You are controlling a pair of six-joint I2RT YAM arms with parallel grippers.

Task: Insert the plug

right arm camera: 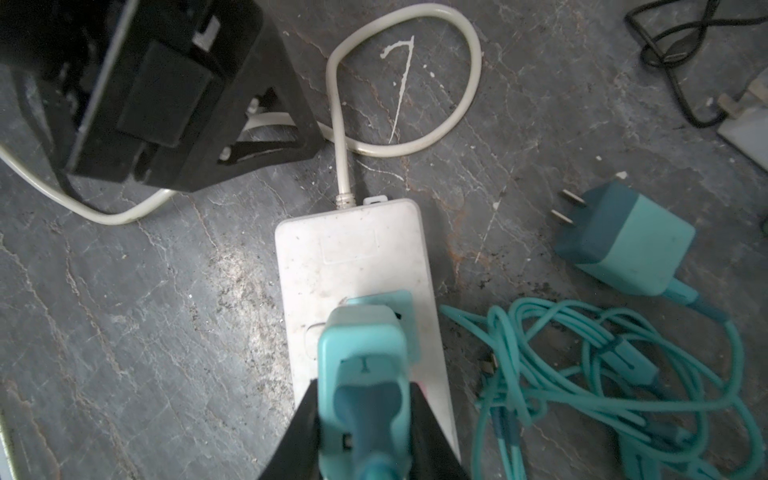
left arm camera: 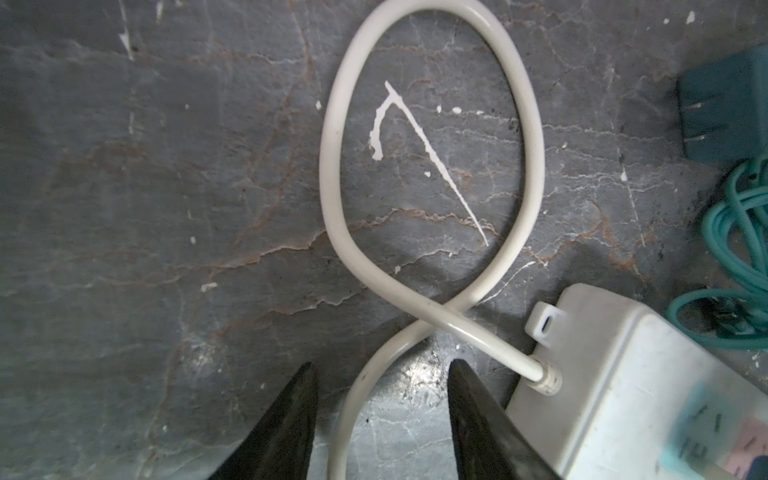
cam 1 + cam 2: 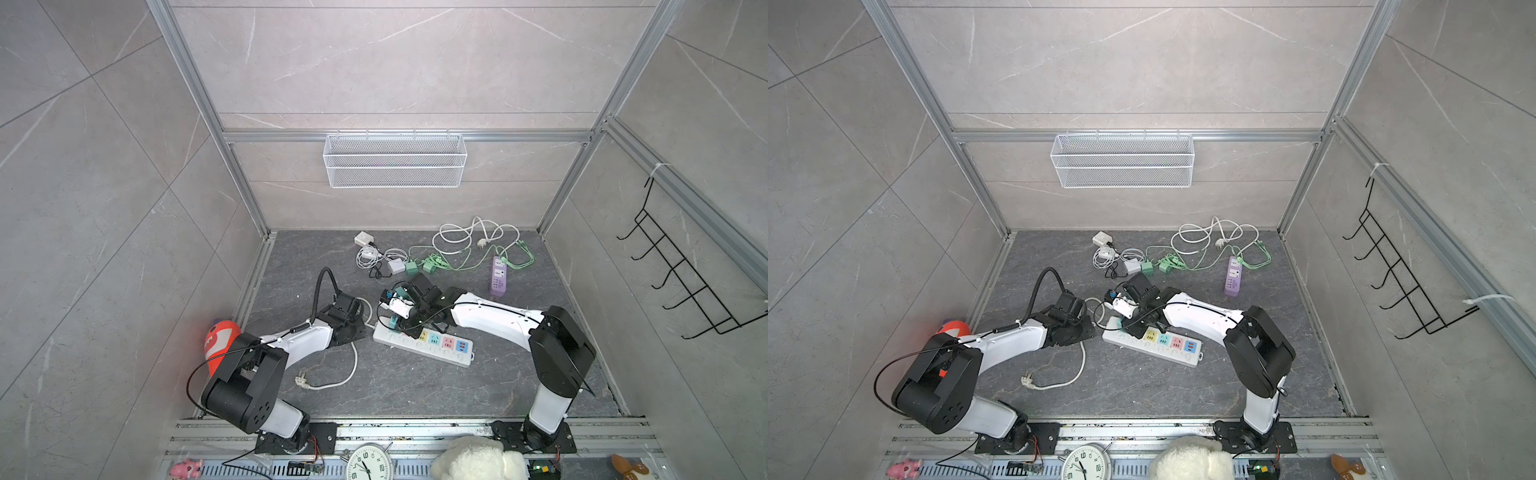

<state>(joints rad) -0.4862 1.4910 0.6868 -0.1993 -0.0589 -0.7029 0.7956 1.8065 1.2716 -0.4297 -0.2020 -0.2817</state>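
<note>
A: One long white plastic power strip point(image 3: 428, 347) lies flat in a top view. Left wrist?
B: My left gripper point(image 2: 381, 370) is spread astride the strip's white cord point(image 2: 332, 166), holding nothing.
A: Right wrist?
B: My right gripper point(image 1: 365, 395) pinches the square teal plug point(image 1: 361, 345) over the strip's teal end socket point(image 1: 401, 301); I judge insertion underway, next pressing straight down
</note>
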